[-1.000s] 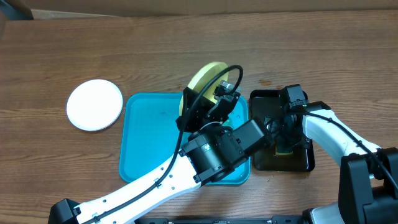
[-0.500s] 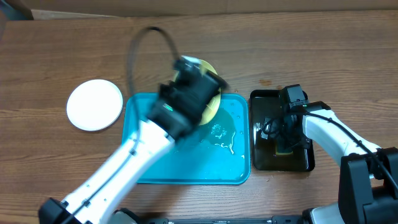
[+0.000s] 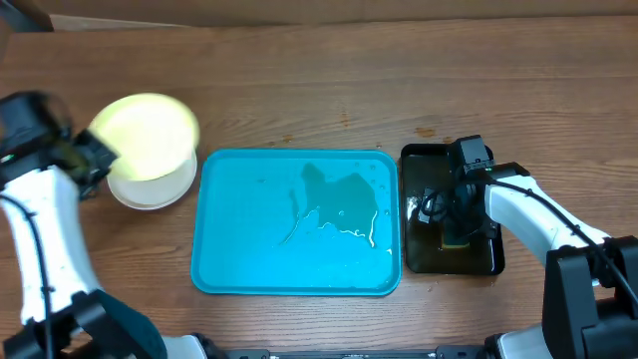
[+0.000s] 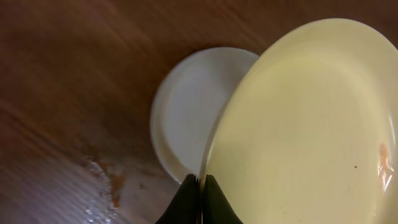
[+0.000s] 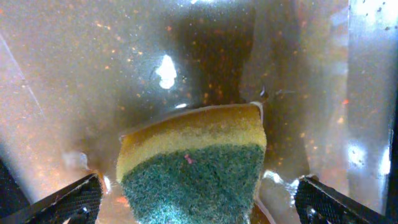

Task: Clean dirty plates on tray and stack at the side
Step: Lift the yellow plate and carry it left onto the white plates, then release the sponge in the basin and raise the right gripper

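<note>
At far left, the left fingers (image 4: 186, 202) are pressed together on the rim of the pale yellow plate (image 3: 148, 135), holding it tilted over the white plate (image 3: 159, 191) lying on the tabletop (image 3: 299, 80). The wrist view shows that pinch. Whether the plates touch I cannot tell. The turquoise tray (image 3: 214, 269) sits mid-table, wet with water (image 3: 344, 204). At right, the overhead shows the black tray (image 3: 419, 165). The right wrist view alone shows the right fingers (image 5: 65, 199) spread wide either side of a sponge (image 5: 193, 162).
</note>
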